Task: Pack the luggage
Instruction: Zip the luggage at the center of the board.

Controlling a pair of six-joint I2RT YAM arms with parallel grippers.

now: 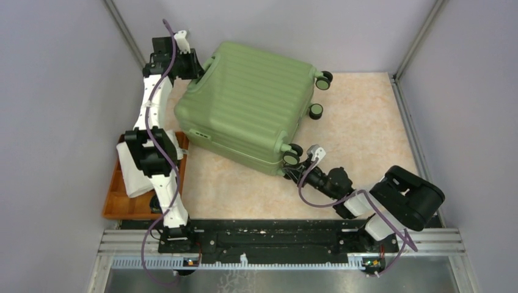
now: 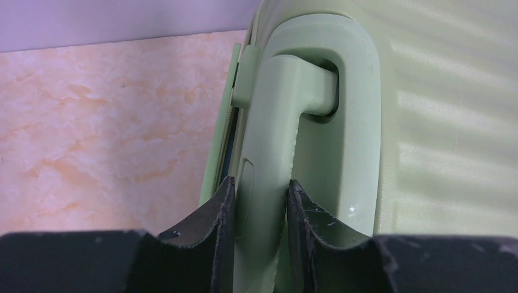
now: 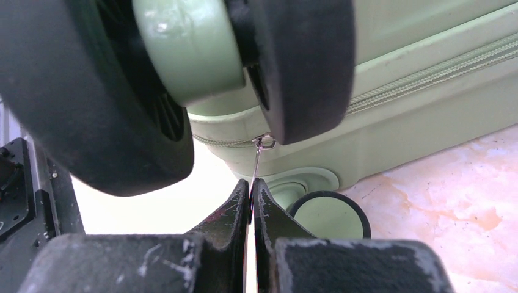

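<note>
**Closed Suitcase Held at Handle and Zipper Pull**

The luggage point(image 1: 247, 107) is seen lying closed on the marbled table point(image 1: 366, 122). It is angled toward the far left corner, with its ribbed shell turned up and its black wheels point(image 1: 324, 79) pointed to the right.

The left arm is stretched far forward along the left wall. Its elbow is raised above an orange tray point(image 1: 113, 204) at the table's left edge, and its wrist is bent in toward the suitcase's far-left end. There the left gripper point(image 2: 261, 183) is set around the green handle point(image 2: 278, 110). The handle is clasped between the two black fingers point(image 2: 214, 232), one pressed against each side.

The right arm is folded low over the near right part of the table, and its forearm is directed left toward the suitcase's near corner. The right gripper point(image 3: 251, 186) is held just beneath one of the double wheels. Its jaws are pressed together on the thin metal zipper pull point(image 3: 259, 160), which hangs from the zipper point(image 3: 427, 73) along the shell's seam.
</note>
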